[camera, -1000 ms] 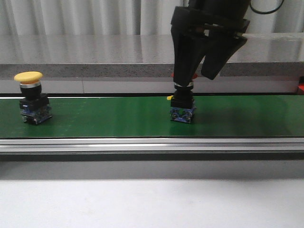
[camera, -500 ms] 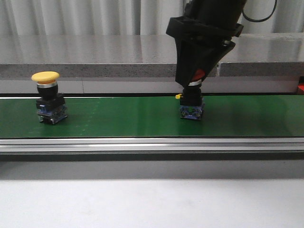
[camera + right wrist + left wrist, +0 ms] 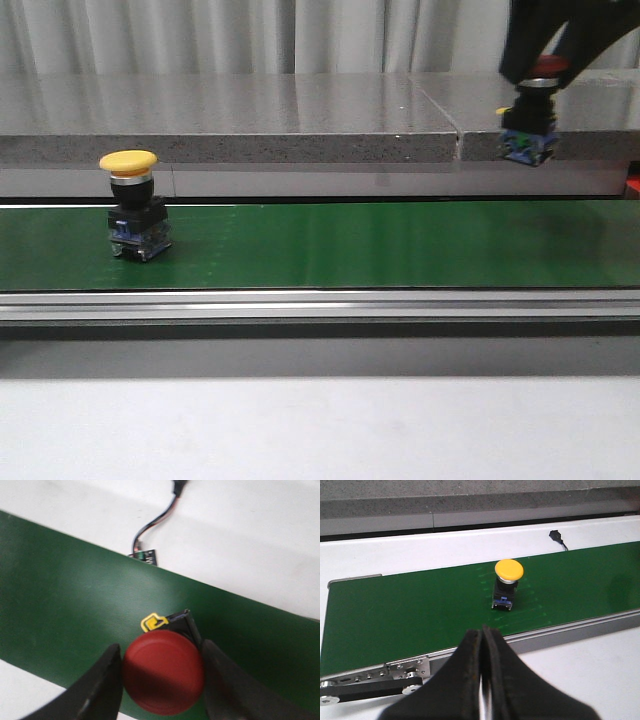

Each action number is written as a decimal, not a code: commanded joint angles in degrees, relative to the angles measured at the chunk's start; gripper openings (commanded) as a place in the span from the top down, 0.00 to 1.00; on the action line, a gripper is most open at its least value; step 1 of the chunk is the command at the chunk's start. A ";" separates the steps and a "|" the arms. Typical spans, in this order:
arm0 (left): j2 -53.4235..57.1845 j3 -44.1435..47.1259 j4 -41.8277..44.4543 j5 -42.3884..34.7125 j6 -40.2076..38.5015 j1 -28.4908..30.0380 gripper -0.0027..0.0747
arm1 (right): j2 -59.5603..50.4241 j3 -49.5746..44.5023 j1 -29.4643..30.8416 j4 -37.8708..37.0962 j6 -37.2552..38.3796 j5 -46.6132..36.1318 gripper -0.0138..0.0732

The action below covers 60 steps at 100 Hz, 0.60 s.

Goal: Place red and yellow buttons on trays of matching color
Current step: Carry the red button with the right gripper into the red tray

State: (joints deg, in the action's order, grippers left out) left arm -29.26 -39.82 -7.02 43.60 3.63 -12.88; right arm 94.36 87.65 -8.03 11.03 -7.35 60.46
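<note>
Now right gripper [image 3: 161, 680] pinches red button [image 3: 163, 672], lifted off green belt [image 3: 330, 245] since before; arm cropped. Left gripper [image 3: 483, 680] fingers pressed together.

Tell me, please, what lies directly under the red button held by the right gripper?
Under the red button, clamped in the right gripper, only the green conveyor belt shows. The button is lifted off it. The belt patch straight below is hidden by the cap.

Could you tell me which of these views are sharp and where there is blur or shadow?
Front view: the yellow button is sharp; the right gripper is dark and cut off at the frame's top, and a faint shadow lies on the green belt. Left wrist view: the fingers are soft. Right wrist view: the red button is slightly blurred.
</note>
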 commanded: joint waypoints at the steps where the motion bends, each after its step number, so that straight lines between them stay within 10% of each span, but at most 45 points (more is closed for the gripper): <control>1: -0.21 -1.45 -1.03 -3.67 -0.08 -0.47 0.99 | -3.92 1.79 4.63 0.72 1.50 -0.69 0.57; 60: -0.21 -1.45 -1.03 -3.67 -0.08 -0.47 0.99 | -4.20 1.79 33.10 0.67 8.65 -4.41 0.57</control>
State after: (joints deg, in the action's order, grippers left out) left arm -29.26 -39.82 -7.02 43.60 3.63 -12.88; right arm 93.08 87.65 21.97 11.03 -0.40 59.12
